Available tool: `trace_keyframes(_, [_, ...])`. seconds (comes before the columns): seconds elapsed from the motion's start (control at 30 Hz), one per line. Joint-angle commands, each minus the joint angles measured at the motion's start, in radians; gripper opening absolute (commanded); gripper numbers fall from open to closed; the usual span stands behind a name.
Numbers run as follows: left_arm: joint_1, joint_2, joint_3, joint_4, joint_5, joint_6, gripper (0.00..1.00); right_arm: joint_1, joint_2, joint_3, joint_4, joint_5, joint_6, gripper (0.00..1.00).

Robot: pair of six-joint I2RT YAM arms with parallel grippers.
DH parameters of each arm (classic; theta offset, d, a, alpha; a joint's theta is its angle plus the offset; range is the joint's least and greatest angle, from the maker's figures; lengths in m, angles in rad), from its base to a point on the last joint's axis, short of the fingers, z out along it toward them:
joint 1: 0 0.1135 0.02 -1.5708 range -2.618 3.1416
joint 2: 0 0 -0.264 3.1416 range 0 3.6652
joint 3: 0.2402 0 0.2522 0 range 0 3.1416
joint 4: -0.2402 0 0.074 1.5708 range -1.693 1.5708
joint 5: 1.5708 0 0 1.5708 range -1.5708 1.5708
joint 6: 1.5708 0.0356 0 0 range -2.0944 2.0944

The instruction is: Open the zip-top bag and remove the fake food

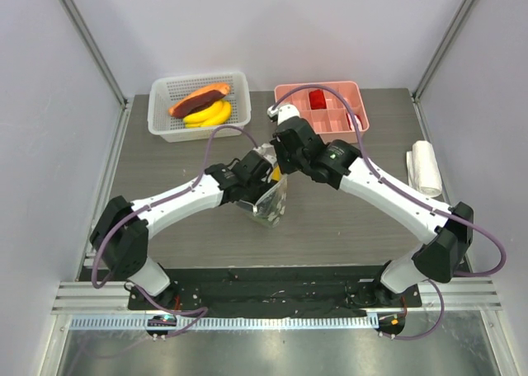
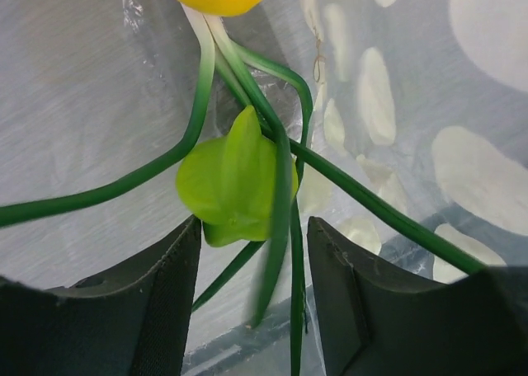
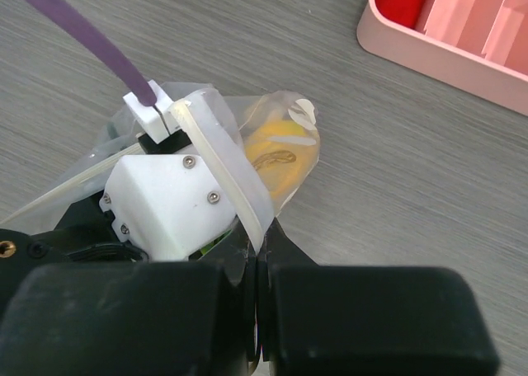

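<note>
The clear zip-top bag (image 1: 271, 203) stands mid-table with its mouth held up. My right gripper (image 3: 262, 237) is shut on the bag's white zip strip (image 3: 223, 166), pinching it at the rim. My left gripper (image 2: 254, 227) is inside the bag with its jaws open. A green leafy piece (image 2: 235, 182) of the fake food lies just ahead of the fingers (image 2: 165, 298), and its long stems run between them. A yellow piece (image 3: 276, 149) sits deeper in the bag. An orange-and-maroon sausage (image 1: 198, 101) and yellow bananas (image 1: 210, 115) lie in the white basket (image 1: 241, 83).
A pink divided tray (image 1: 351, 91) holding a red block (image 1: 318, 99) stands at the back right. A rolled white cloth (image 1: 425, 167) lies by the right edge. Both arms meet over the bag at the middle of the table.
</note>
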Motion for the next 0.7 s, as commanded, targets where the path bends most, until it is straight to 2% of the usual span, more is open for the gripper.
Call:
trace_keyframes(0.0, [-0.002, 0.018, -0.044, 0.065, 0.065, -0.002, 0.55, 0.004, -0.026, -0.026, 0.075, 0.009, -0.001, 0.01])
trace_keyframes(0.23, [-0.003, 0.034, -0.073, 0.113, -0.018, -0.017, 0.50, 0.002, -0.032, -0.047, 0.095, -0.029, 0.019, 0.01])
trace_keyframes(0.37, [-0.003, 0.028, -0.094, 0.155, -0.128, -0.027, 0.53, 0.005, -0.027, -0.066, 0.112, -0.077, 0.034, 0.01])
trace_keyframes(0.47, [-0.003, 0.026, -0.117, 0.195, -0.161, -0.033, 0.56, 0.004, -0.027, -0.078, 0.118, -0.086, 0.039, 0.01])
trace_keyframes(0.57, [-0.003, 0.008, -0.133, 0.223, -0.199, -0.036, 0.49, 0.002, -0.032, -0.086, 0.118, -0.085, 0.042, 0.01])
trace_keyframes(0.67, [-0.003, -0.053, -0.142, 0.237, -0.217, -0.033, 0.36, 0.004, -0.041, -0.097, 0.118, -0.076, 0.039, 0.01])
